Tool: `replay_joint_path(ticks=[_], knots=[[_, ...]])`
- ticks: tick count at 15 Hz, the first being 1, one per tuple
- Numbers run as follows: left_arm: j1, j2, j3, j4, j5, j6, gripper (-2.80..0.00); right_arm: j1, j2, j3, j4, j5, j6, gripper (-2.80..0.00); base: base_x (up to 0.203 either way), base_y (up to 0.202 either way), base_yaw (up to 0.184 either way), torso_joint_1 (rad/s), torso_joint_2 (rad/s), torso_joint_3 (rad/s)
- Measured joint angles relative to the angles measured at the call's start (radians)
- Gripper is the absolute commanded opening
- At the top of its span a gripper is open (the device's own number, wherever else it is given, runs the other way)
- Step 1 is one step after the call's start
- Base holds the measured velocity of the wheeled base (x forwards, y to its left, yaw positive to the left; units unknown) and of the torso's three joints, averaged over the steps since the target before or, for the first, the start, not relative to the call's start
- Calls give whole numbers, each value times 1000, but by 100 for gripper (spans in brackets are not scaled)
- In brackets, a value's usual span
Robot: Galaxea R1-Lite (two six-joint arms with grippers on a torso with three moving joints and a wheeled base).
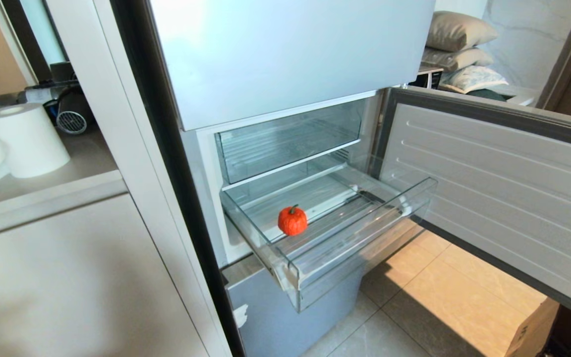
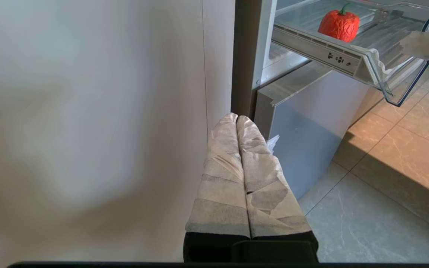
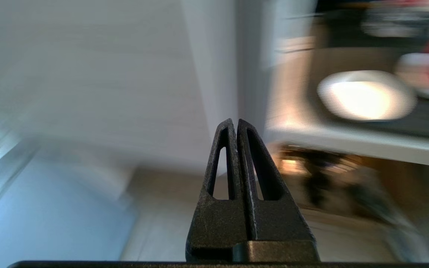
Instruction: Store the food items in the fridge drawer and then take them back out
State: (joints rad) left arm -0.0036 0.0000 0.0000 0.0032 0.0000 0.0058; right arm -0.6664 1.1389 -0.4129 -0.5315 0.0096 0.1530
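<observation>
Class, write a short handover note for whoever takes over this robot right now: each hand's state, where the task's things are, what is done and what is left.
Left hand: shut, empty, parked low beside the fridge, below the drawer.
Right hand: shut, empty, away from the fridge; not in the head view.
Pumpkin piece: upright on the ribbed floor of the fridge drawer, towards its front left.
The drawer is pulled out; fridge door open.
Done: the one food item seen is in the drawer.
Left: probably shut the drawer. Whether other items remain cannot be told.
</observation>
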Motion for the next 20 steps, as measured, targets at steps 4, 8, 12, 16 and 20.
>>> replay_joint_path(ticks=[4, 8, 12, 16, 20], knots=[[0, 0, 0, 0, 0, 0, -280, 449, -341, 216, 103, -95, -122, -280, 0, 0, 0, 0, 0, 0], [0, 0, 0, 0, 0, 0, -280, 643, -741, 351, 352, -100, -262, -280, 0, 0, 0, 0, 0, 0], [0, 0, 0, 0, 0, -1, -280, 668, -1040, 399, 514, 8, -275, -280, 0, 0, 0, 0, 0, 0], [0, 0, 0, 0, 0, -2, -280, 670, -1123, 411, 533, 23, -269, -280, 0, 0, 0, 0, 0, 0], [0, 0, 0, 0, 0, -2, -280, 671, -1139, 412, 532, 17, -255, -280, 0, 0, 0, 0, 0, 0]])
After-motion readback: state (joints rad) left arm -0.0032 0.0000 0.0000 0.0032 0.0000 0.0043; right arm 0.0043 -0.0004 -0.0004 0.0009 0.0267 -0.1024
